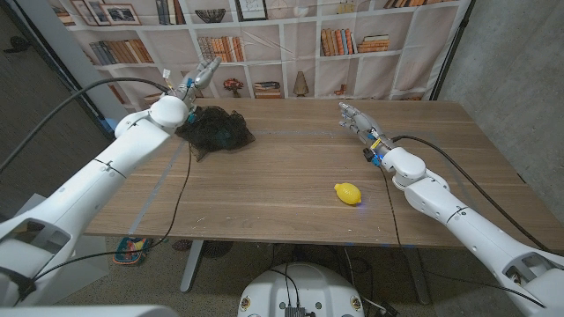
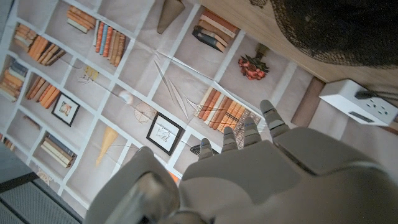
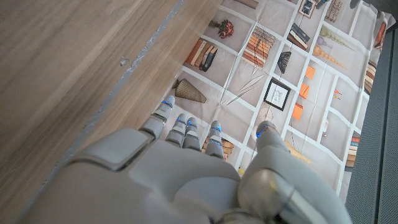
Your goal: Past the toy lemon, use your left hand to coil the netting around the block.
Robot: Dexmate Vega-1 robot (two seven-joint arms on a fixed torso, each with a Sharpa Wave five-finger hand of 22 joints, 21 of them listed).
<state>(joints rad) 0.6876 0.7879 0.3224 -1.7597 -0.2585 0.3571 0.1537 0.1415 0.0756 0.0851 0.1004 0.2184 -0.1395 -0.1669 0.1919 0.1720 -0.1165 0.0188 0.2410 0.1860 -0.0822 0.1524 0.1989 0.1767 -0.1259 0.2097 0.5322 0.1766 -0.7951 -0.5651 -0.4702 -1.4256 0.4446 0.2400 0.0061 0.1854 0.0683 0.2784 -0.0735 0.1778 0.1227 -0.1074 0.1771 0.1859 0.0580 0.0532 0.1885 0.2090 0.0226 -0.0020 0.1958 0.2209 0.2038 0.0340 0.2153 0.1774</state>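
Observation:
A dark heap of netting (image 1: 216,129) lies on the table's far left part, covering whatever is under it; no block can be made out. The netting (image 2: 339,34) also fills a corner of the left wrist view. My left hand (image 1: 196,81) is raised just behind the heap, fingers stretched out and apart, holding nothing. The yellow toy lemon (image 1: 348,194) sits near the front edge, right of the middle. My right hand (image 1: 357,119) hovers over the far right part of the table, fingers extended, empty.
A bookshelf backdrop (image 1: 264,35) stands behind the wooden table (image 1: 291,167). A black cable (image 1: 181,189) runs from the left arm across the tabletop. A white power strip (image 2: 360,102) shows beyond the table edge in the left wrist view.

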